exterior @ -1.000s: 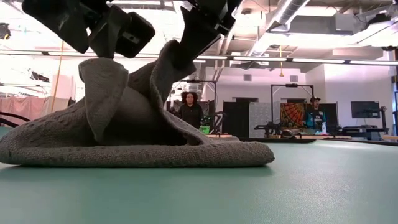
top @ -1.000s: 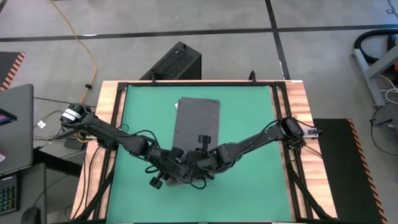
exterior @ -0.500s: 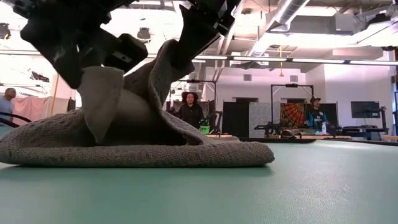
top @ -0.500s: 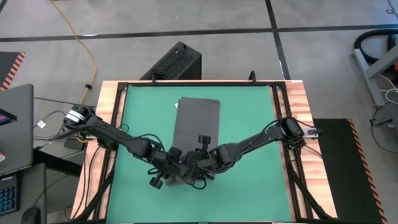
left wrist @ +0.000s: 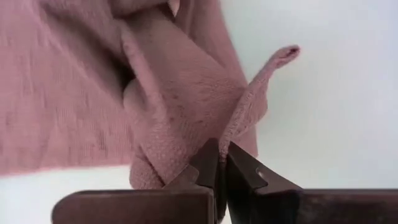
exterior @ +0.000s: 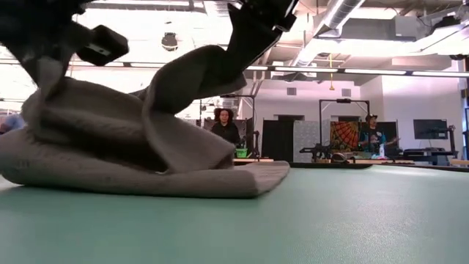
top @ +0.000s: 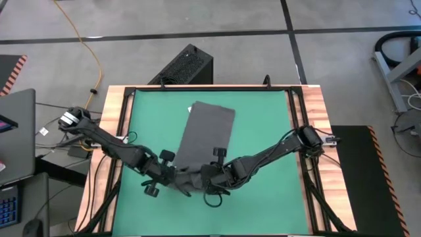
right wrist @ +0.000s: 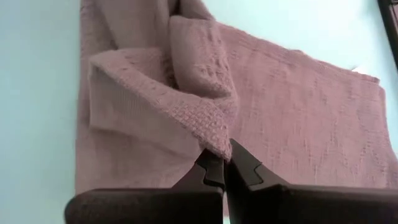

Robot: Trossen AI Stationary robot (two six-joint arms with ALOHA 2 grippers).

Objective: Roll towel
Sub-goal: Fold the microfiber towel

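Note:
The dark grey towel (top: pixel 209 131) lies slanted on the green mat (top: pixel 263 118). Its far part rests flat and its near end is bunched up and raised (exterior: pixel 110 125). My left gripper (top: pixel 172 176) and my right gripper (top: pixel 210 176) sit side by side at that near end, both shut on cloth. In the low view the left gripper (exterior: pixel 44 55) holds the left hump and the right gripper (exterior: pixel 245 51) holds the taller flap. Between them the towel sags into loose folds. My left gripper pinches a raised fold of the towel's near end (left wrist: pixel 233 130) between its two fingers, coming from above and slanting down. The cloth there is lifted off the mat and bunched, with several layers below it. My right gripper pinches a folded-over edge at the towel's near end (right wrist: pixel 214 134) between its two fingers, slanting down from above. That flap (exterior: pixel 198 81) stands lifted and curls back over the flat part of the towel, which rests on the mat.
The mat is framed by the wooden table rim (top: pixel 112 112). Bare mat lies left and right of the towel. A black box (top: pixel 187 66) stands on the floor beyond the far edge, a laptop (top: pixel 13 131) at the left. People stand in the room behind (exterior: pixel 223 128).
My left gripper has come down onto the towel's near end and shut on it. It has then moved toward the table's left edge, while my right gripper has stayed nearly in place. The near end has been dragged along, so the towel now lies slanted, and its raised flap leans farther over.

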